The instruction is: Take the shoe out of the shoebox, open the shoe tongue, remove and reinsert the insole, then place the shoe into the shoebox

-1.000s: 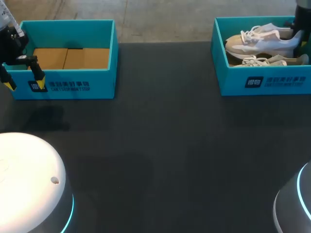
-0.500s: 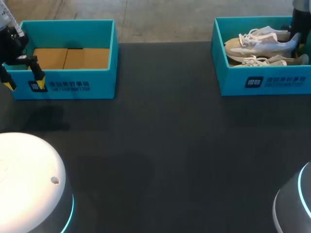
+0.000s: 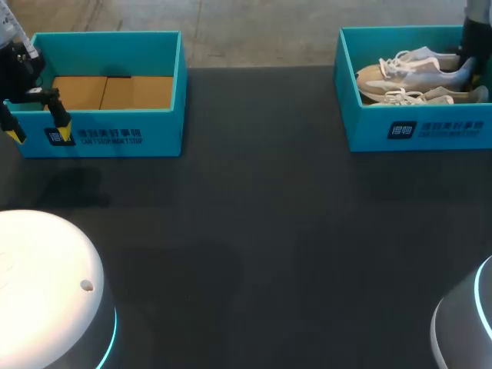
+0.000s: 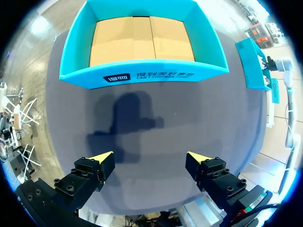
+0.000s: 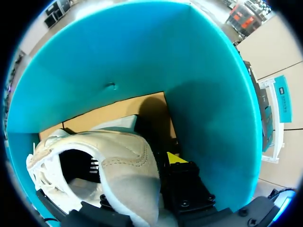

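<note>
Lying in the shoebox (image 3: 419,131) at the desk's (image 3: 269,231) far right, the shoe (image 3: 415,71) is being gripped at the heel by the right fingers (image 5: 176,158). They are being clamped onto it. One yellow tip is being pressed against the heel's outer side, while the other is being hidden by the shoe. The shoe is being held with its toe pointing toward the desk's middle, just beside a second shoe (image 3: 430,96) in the same box. Its laces are hanging loose and its opening is being turned toward the wrist camera. The left fingers (image 4: 102,161) are being held wide apart with nothing between them. They are being hovered over bare desk just in front of another box (image 3: 108,138), where a brown cardboard floor is being shown.
</note>
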Controlling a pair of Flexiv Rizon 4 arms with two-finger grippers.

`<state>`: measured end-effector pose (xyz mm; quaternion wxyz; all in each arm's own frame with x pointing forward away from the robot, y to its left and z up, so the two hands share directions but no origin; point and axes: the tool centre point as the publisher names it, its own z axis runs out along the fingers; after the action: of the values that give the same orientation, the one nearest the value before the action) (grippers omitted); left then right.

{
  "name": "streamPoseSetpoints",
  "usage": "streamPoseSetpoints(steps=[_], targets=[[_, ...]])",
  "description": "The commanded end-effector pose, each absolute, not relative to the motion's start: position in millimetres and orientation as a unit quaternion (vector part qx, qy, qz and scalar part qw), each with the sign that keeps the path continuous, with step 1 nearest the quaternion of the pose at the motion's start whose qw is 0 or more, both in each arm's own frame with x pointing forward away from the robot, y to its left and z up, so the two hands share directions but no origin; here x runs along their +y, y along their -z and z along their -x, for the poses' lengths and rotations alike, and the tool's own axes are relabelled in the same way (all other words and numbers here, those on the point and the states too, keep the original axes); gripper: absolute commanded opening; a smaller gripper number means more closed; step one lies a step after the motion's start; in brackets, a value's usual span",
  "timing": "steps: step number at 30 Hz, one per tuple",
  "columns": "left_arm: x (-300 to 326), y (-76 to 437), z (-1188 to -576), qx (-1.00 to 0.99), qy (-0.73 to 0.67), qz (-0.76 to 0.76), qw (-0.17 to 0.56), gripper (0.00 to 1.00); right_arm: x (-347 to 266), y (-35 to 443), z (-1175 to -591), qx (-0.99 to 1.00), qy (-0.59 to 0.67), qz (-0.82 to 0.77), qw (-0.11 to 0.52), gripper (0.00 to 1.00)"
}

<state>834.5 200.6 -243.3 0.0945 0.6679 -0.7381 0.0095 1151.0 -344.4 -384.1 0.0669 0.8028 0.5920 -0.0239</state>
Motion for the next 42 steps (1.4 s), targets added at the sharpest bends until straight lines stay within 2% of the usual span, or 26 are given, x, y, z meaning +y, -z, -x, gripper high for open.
streamPoseSetpoints(steps=[1,17,18,19,20,21,24,42], targets=[[201,243,-834,-0.738,-0.009,-0.668,0.094,1.00,-346,387,-1160,0.592,0.030,-0.803,0.060,0.00],[201,243,-834,-0.738,-0.009,-0.668,0.094,1.00,-348,396,-1162,0.589,0.034,-0.806,0.042,0.00],[201,243,-834,-0.738,-0.009,-0.668,0.094,1.00,-348,396,-1162,0.589,0.034,-0.807,0.042,0.08],[201,243,-834,-0.738,-0.009,-0.668,0.094,1.00,-348,396,-1162,0.589,0.034,-0.807,0.042,0.23],[201,243,-834,-0.738,-0.009,-0.668,0.094,1.00,-348,395,-1161,0.589,0.033,-0.807,0.041,0.32],[201,243,-834,-0.738,-0.009,-0.668,0.094,1.00,-348,394,-1161,0.588,0.033,-0.807,0.041,0.38],[201,243,-834,-0.738,-0.009,-0.668,0.094,1.00,-348,392,-1161,0.588,0.031,-0.807,0.041,0.47],[201,243,-834,-0.738,-0.009,-0.668,0.094,1.00,-346,380,-1158,0.587,0.024,-0.808,0.049,0.49]])
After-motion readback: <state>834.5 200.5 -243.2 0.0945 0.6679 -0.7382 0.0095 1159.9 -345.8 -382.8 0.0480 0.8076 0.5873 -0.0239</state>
